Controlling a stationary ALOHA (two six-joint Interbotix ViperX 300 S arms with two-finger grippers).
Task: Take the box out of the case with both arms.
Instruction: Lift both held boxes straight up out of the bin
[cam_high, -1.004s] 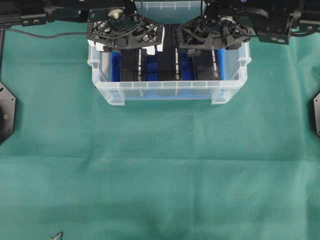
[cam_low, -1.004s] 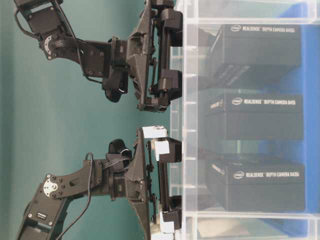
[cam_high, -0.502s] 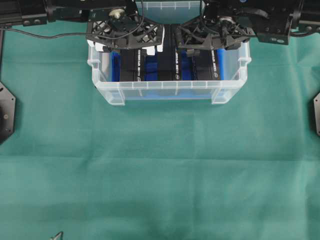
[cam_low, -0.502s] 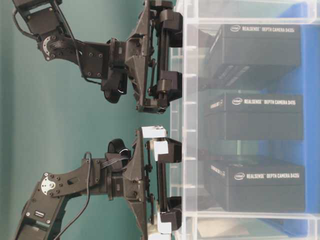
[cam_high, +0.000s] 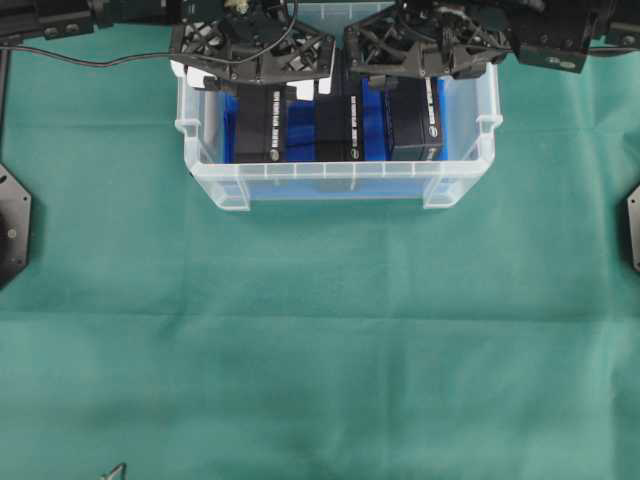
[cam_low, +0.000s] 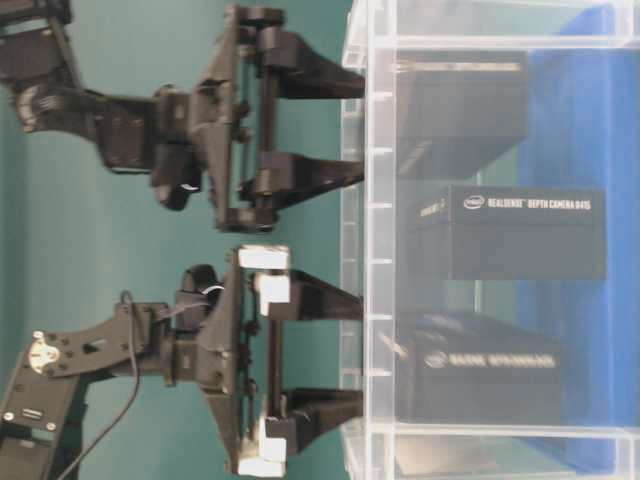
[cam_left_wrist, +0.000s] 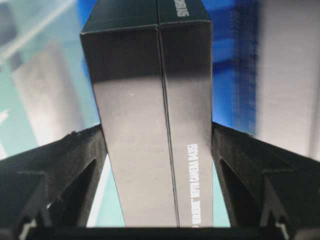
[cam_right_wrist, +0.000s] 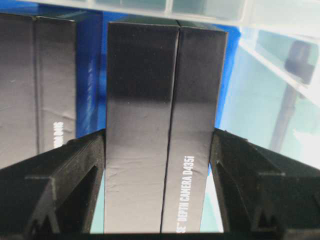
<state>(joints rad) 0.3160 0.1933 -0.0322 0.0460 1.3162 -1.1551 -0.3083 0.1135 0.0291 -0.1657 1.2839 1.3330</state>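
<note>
1. Three black rectangular cardboard boxes with white camera lettering are seen standing in the case (cam_high: 335, 183), a large translucent clear plastic bin with rimmed edges and a blue floor lining, set at 12 o'clock on the green cloth-covered table (cam_high: 320, 340).
2. The left box (cam_high: 262, 125) is clamped between the fingers of the left gripper (cam_high: 255, 55), black lattice with white parts; in the left wrist view both pads are pressed to its sides.
3. The right box (cam_high: 415, 120) is held the same way by the all-black right gripper (cam_high: 420, 50); contact on both sides is shown in the right wrist view.
4. The middle box (cam_high: 335, 128) is left untouched between the two.
5. In the table-level view the gripped boxes (cam_low: 460, 115) and (cam_low: 480, 365) appear raised off the lining compared with the middle box (cam_low: 525, 232), though all remain inside the walls.
6. Step judged: lift-out under way, one box per arm.
7. Next move judged: a straight vertical raise until the rim is cleared, then a carry toward 6 o'clock; tilting against the middle box or the case wall is to be avoided.
</note>
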